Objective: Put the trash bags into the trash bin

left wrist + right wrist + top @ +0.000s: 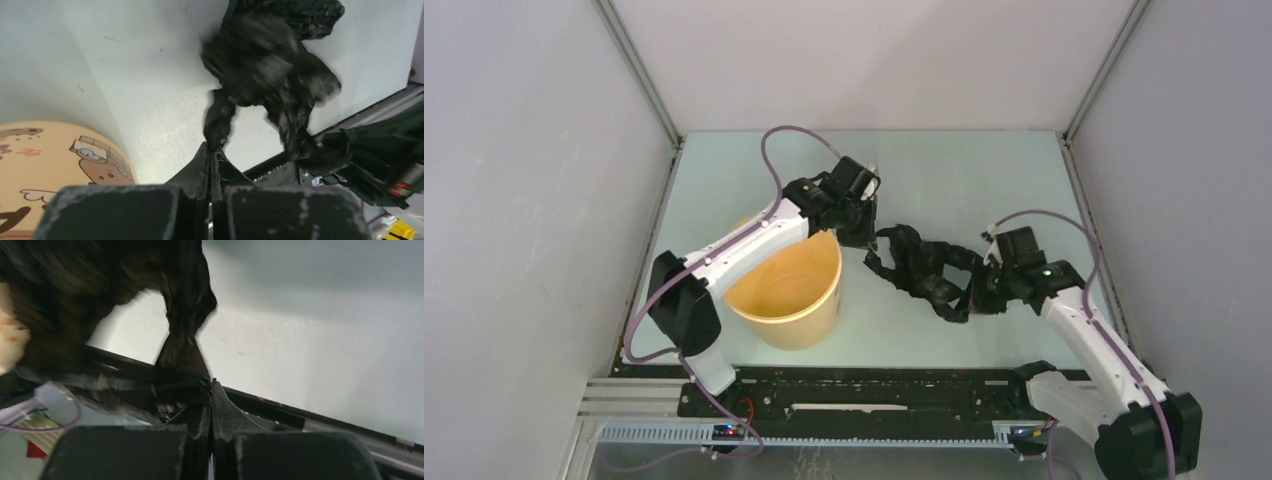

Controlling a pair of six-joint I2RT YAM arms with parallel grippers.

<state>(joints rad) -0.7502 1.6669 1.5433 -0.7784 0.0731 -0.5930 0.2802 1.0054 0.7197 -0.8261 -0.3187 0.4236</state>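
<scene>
The black trash bag (924, 268) is stretched in the air between my two grippers, right of the yellow trash bin (789, 290). My left gripper (861, 237) is shut on the bag's left end, just past the bin's far right rim. In the left wrist view the bag (272, 65) hangs from my closed left gripper (214, 150), with the bin (60, 160) at lower left. My right gripper (977, 297) is shut on the bag's right end. In the right wrist view a twisted strand of the bag (182, 335) runs into my closed right gripper (210, 387).
White enclosure walls stand on three sides of the pale table (984, 180). A black rail (864, 392) runs along the near edge by the arm bases. The bin stands at the front left, under my left arm.
</scene>
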